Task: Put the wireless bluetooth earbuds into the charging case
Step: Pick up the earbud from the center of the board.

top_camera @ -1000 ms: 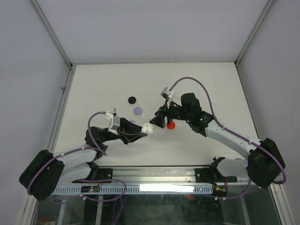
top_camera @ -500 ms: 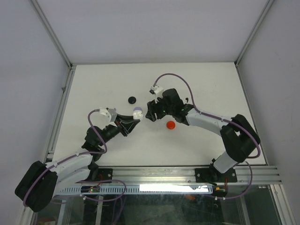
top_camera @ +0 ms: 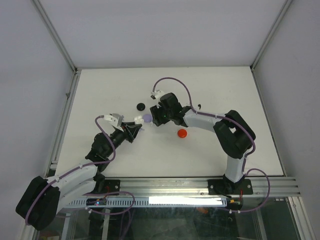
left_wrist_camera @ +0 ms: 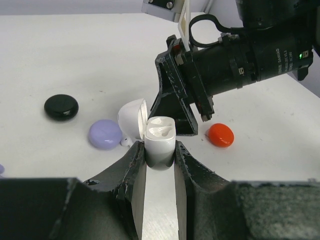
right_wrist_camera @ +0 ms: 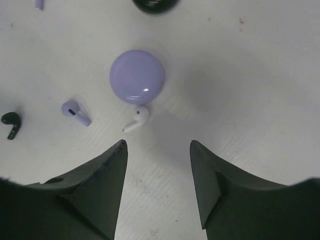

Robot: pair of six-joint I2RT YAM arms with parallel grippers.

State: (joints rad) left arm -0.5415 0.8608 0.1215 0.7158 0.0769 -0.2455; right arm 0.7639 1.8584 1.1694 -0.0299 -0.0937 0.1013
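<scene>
My left gripper is shut on an open white charging case with its lid tipped back; in the top view this gripper sits left of the purple case. My right gripper is open and empty above the table, just short of a white earbud that lies against a round purple case. A purple earbud and a black earbud lie further left. In the top view the right gripper is beside the purple case.
A round black case lies beyond the purple one and a round red case lies to the right. The right gripper's black body stands close behind the held white case. Metal rails edge the table.
The right gripper has moved left and further away, up to the purple case. The left gripper has carried the white case left and further away, toward the same spot.
</scene>
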